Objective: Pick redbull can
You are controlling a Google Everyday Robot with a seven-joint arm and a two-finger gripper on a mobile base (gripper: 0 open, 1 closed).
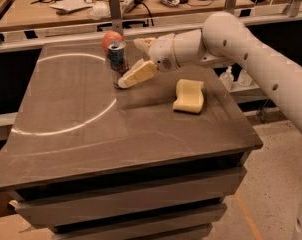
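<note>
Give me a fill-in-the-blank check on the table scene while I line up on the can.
1. The redbull can stands upright on the table, with an orange-red ____ just behind it.
2. In the camera view, the claw, its fingers spread open, sits at the can's ____ side.
3. The yellow thing lying flat further right on the table is a ____.
Missing words: ball; right; sponge.

Warm, dimmish light here, and a pale glare arc (81, 125) curves across the dark surface (151, 134). End effector (129, 63), fingers spread, sits well lit just right of the redbull can (117, 59); shadows beneath look soft.
</note>
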